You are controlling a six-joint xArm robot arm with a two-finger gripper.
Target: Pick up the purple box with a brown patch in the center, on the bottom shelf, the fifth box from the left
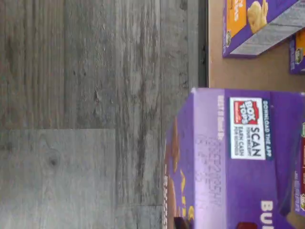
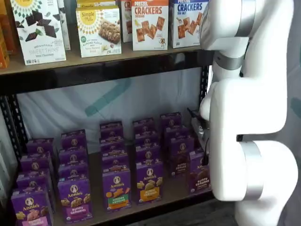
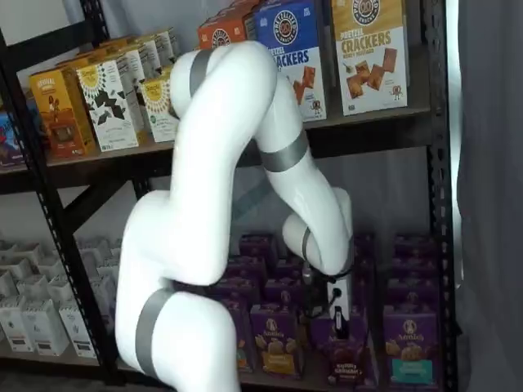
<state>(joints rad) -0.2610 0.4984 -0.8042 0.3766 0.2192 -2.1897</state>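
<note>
The purple box (image 1: 248, 157) fills the near part of the wrist view, its top face with a "Box Tops" label seen from close above. In both shelf views my gripper holds it up just past the front edge of the bottom shelf (image 2: 175, 189), brown band facing out (image 2: 201, 178) (image 3: 347, 359). My gripper (image 3: 337, 331) reaches straight down onto this box from its white body; the black fingers are seen side-on, with no gap to judge. In a shelf view the white arm (image 2: 249, 117) hides the fingers and the box's right side.
Rows of small purple cartons line the bottom shelf, an orange-band one (image 2: 149, 181) to the left, a green-band one (image 3: 409, 343) to the right. Large cracker boxes (image 2: 149, 23) stand on the upper board. A black rack post (image 3: 437, 204) is at the right. Grey plank floor (image 1: 95, 95) lies below.
</note>
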